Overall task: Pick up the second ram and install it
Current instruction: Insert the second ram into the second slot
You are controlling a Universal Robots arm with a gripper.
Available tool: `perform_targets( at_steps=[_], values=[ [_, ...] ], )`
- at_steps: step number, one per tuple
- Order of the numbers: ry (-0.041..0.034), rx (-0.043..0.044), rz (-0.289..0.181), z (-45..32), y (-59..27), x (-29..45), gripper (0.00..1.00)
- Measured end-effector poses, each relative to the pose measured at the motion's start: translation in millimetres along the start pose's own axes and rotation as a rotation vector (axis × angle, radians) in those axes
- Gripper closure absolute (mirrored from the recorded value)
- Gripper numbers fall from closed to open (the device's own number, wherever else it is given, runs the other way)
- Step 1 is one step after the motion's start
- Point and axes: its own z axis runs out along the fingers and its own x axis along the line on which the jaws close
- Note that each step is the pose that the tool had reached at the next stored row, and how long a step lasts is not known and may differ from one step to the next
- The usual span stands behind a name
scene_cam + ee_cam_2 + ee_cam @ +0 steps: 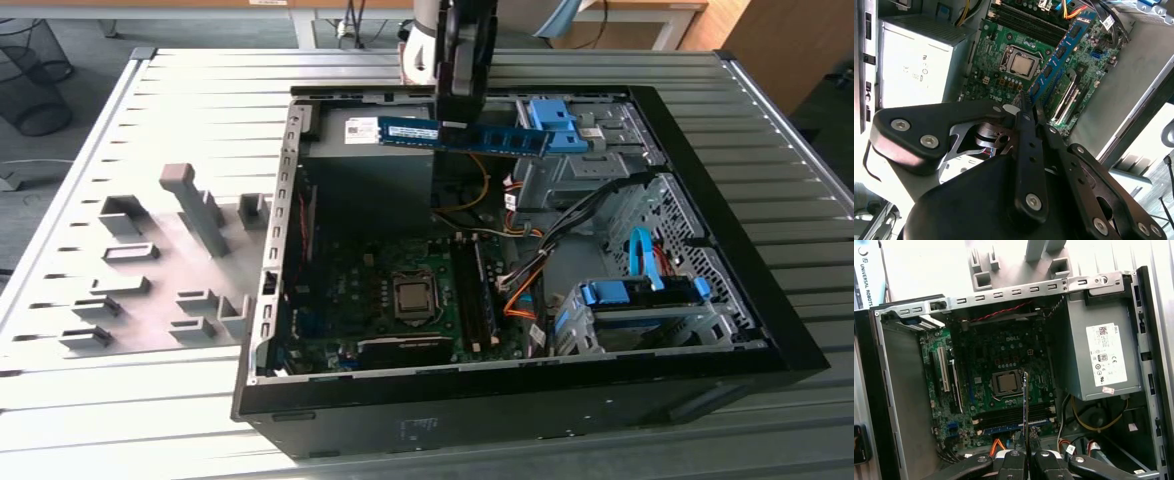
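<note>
The second ram (501, 139), a thin blue circuit-board stick with dark chips, hangs level above the far part of the open computer case (747, 300). My gripper (454, 122) comes down from above and is shut on the stick near its middle. In the second wrist view the ram (1061, 50) juts out from between the black fingers (1026, 145) over the green motherboard (999, 75). In the first wrist view the ram (1025, 405) shows edge-on as a thin line above the long memory slots (1004, 416), beside the processor socket (1006, 383).
A grey power supply (1099, 350) fills one corner of the case. Blue drive-bay latches (638, 293) and orange cables (523, 290) sit on the exterior view's right. A grey fixture with upright posts (180, 250) stands on the slatted metal table (200, 90) to the left.
</note>
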Motion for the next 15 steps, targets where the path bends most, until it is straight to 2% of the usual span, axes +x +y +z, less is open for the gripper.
perform_targets(
  at_steps=[15],
  values=[
    [-0.0002, 0.0009, 0.031, 0.5, 0.0, 0.0, 0.86]
  ],
)
